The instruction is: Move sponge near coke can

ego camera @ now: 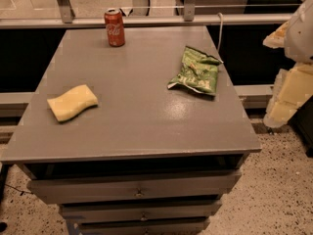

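The pale-yellow sponge (72, 102) lies flat on the grey tabletop (132, 92) near its left front edge. The red coke can (114, 27) stands upright at the back of the table, left of centre, well behind the sponge. My gripper (288, 94) hangs at the far right edge of the view, beyond the table's right side, far from both the sponge and the can. It holds nothing that I can see.
A green wrinkly snack bag (196, 71) lies on the right half of the table. A metal rail (195, 19) runs behind the table's back edge. Drawer fronts (137, 190) sit below the tabletop. Speckled floor lies to the right.
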Tool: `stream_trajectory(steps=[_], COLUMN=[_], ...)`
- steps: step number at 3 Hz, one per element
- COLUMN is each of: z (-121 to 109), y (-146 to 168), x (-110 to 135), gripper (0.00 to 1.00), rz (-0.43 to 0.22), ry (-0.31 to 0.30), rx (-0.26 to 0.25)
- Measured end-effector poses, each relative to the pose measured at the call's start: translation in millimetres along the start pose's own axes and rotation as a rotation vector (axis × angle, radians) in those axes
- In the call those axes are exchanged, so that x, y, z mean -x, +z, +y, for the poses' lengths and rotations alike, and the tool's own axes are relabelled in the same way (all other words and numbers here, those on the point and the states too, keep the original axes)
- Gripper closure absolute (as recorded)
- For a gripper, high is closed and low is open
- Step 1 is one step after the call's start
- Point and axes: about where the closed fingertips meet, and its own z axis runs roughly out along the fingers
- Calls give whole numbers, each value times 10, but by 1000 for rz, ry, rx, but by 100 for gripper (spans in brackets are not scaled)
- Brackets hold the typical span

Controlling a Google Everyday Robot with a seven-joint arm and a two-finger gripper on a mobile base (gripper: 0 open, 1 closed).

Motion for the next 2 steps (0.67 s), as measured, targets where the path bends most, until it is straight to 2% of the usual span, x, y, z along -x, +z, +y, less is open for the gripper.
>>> stream_trajectory(steps=[1, 2], z=[-53, -68], y=[132, 392], x=[298, 810], gripper=[0, 0], rz=[-121, -312], ry=[-22, -77], rx=[-10, -3])
